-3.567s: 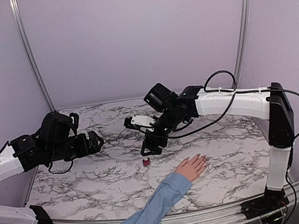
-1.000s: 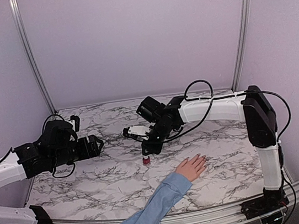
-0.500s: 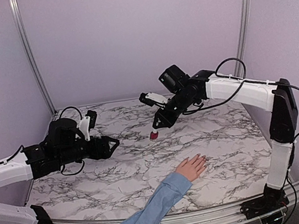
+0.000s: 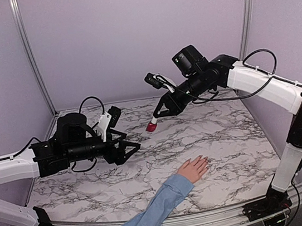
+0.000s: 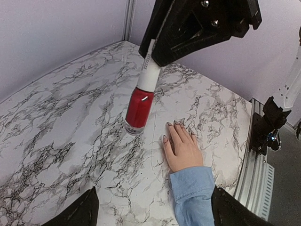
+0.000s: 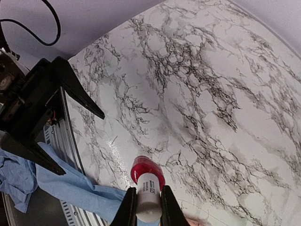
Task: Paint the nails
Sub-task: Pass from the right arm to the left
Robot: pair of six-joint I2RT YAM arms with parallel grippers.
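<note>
A light-skinned hand point(image 4: 194, 169) in a light blue sleeve point(image 4: 153, 211) lies flat on the marble table. Its nails point(image 5: 165, 138) show as tiny pinkish tips in the left wrist view. My right gripper point(image 4: 156, 117) is shut on the white cap point(image 6: 149, 200) of a small red nail-polish bottle point(image 4: 152, 126). The bottle hangs in the air behind and left of the hand. My left gripper point(image 4: 129, 141) is open and empty, left of the bottle and pointing toward it. In its wrist view the bottle point(image 5: 139, 106) hangs ahead, the hand point(image 5: 183, 150) below it.
The marble table point(image 4: 227, 136) is edged by a metal rail point(image 4: 211, 222) at the front and lilac walls behind and at both sides. The sleeved arm crosses the near edge. My left arm's black fingers point(image 6: 56, 103) show in the right wrist view.
My right gripper closed on the bottle where it stood on the table, then lifted it up and back. The left arm has swung right toward the centre. The hand has not moved.
</note>
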